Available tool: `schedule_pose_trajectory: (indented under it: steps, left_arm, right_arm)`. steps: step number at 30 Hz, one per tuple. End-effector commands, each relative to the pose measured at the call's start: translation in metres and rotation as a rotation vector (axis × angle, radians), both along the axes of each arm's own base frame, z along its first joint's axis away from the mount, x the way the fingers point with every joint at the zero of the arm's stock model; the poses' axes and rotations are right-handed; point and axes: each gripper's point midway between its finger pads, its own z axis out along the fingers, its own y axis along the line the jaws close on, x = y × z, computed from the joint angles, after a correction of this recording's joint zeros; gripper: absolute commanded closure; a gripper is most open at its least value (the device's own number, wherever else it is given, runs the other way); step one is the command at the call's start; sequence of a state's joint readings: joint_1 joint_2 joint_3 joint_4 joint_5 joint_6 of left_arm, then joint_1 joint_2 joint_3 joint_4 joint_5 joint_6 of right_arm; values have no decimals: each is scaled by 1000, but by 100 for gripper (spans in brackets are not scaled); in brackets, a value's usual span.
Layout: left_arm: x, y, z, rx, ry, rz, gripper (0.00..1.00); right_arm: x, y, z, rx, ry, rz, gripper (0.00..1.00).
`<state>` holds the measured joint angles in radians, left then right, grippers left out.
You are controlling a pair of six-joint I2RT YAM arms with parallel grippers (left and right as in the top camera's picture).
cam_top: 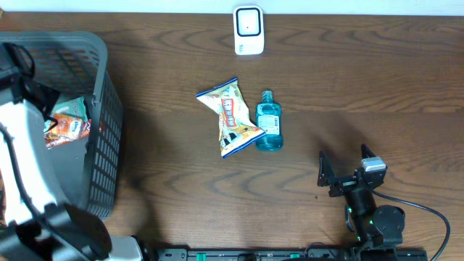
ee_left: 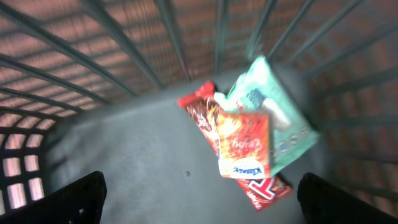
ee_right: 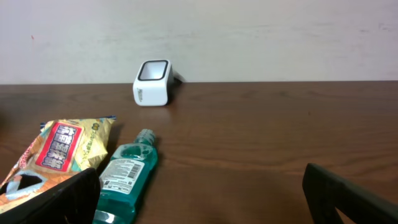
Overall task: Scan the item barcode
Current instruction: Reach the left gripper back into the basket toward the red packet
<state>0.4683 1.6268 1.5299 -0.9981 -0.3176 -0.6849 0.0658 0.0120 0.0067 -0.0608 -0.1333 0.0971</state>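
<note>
With the left gripper [ee_left: 214, 202] and the right gripper [cam_top: 346, 169] both spread and empty, picking seems at hand: the left one, above the snack packets [ee_left: 245, 146] in the basket [cam_top: 101, 130], must descend and pinch one.

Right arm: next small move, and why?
Probably ease the right pincer forward toward the blue bottle: it is open and empty, the bottle lies nearest it beside the snack bag, and nothing is at the scanner yet.
</note>
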Motion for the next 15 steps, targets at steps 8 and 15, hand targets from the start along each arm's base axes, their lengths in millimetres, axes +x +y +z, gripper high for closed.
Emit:
schedule_pose_trajectory:
  steps: [8, 15]
  left_arm:
    - [16, 3, -96, -141, 153, 88, 2]
    - [42, -8, -151, -270, 150, 24, 2]
  right_arm:
    - [0, 0, 0, -9, -2, -1, 1]
    - [0, 0, 0, -9, -3, -1, 1]
